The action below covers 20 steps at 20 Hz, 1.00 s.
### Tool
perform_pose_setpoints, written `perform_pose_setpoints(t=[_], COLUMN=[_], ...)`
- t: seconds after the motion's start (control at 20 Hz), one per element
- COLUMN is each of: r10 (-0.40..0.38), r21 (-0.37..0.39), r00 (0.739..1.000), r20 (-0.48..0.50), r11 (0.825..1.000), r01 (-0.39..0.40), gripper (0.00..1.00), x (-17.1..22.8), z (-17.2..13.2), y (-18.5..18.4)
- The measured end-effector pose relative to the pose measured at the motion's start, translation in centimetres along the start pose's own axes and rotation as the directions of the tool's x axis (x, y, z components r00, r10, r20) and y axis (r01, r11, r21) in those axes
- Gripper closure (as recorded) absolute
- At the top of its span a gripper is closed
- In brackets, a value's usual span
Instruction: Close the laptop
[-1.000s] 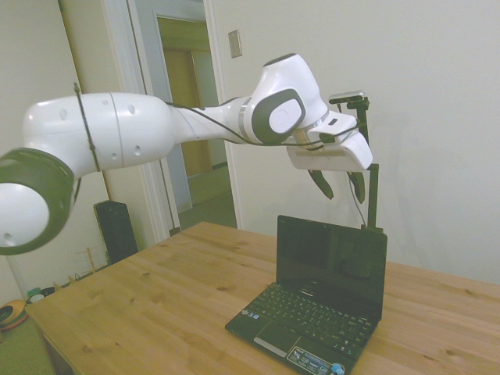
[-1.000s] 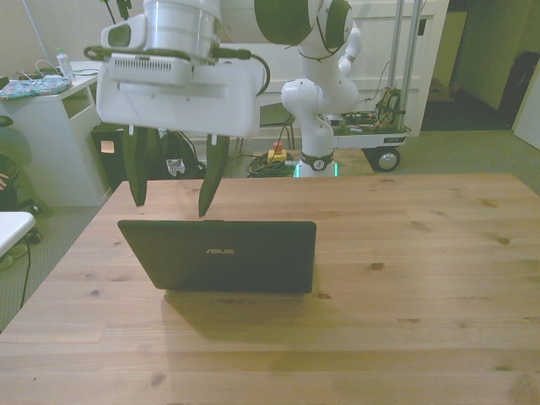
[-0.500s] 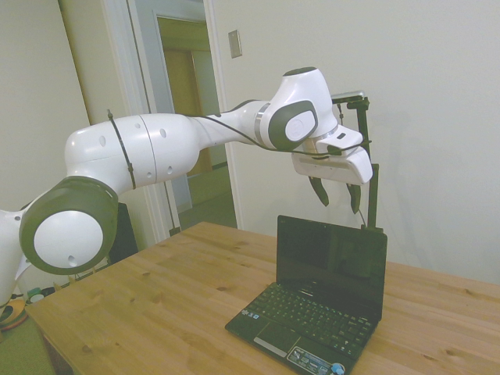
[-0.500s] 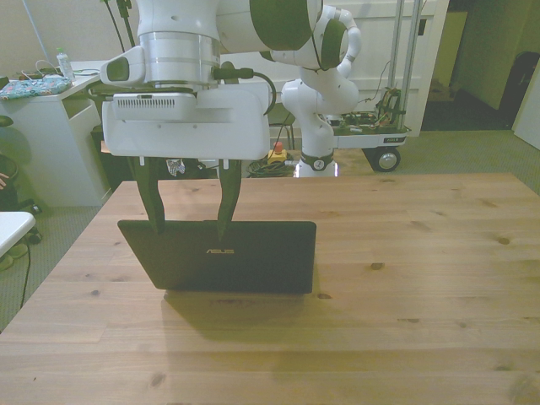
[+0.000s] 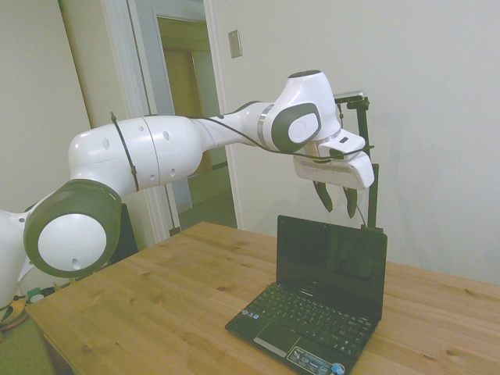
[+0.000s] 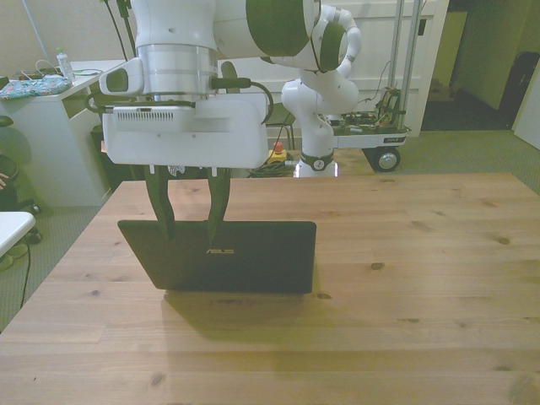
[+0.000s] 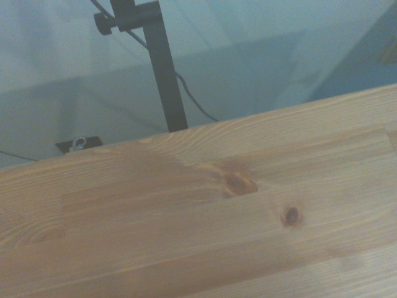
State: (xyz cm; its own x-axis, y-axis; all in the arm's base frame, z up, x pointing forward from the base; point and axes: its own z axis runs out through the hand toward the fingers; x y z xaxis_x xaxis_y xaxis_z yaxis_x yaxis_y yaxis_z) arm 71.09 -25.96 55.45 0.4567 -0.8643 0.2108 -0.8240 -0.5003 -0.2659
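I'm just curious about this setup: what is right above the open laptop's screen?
The pincer hangs open just above the laptop lid's top edge, fingers pointing down. They do not touch the lid.

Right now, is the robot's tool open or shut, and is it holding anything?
Tool: open, holding nothing, its fingers hanging just above the top edge of the netbook's raised lid.

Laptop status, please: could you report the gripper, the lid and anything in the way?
Gripper open, fingertips just above the lid's top edge. Small black netbook laptop open, screen upright on the wooden table. Nothing in the way.
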Motion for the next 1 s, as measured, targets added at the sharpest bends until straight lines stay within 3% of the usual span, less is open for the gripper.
perform_pose_setpoints(t=[0.3,0.55,1.0], r10=[-0.008,-0.021,-0.040], r21=[-0.025,-0.112,-0.206], r00=[0.999,0.994,0.989], r20=[0.041,0.111,0.143], r11=[1.000,0.993,0.976], r01=[0.009,0.033,0.069], gripper=[1.00,1.00,1.00], x=[-0.7,-2.0,-4.1], z=[1.9,3.1,0.9], y=[-0.2,0.1,0.1])
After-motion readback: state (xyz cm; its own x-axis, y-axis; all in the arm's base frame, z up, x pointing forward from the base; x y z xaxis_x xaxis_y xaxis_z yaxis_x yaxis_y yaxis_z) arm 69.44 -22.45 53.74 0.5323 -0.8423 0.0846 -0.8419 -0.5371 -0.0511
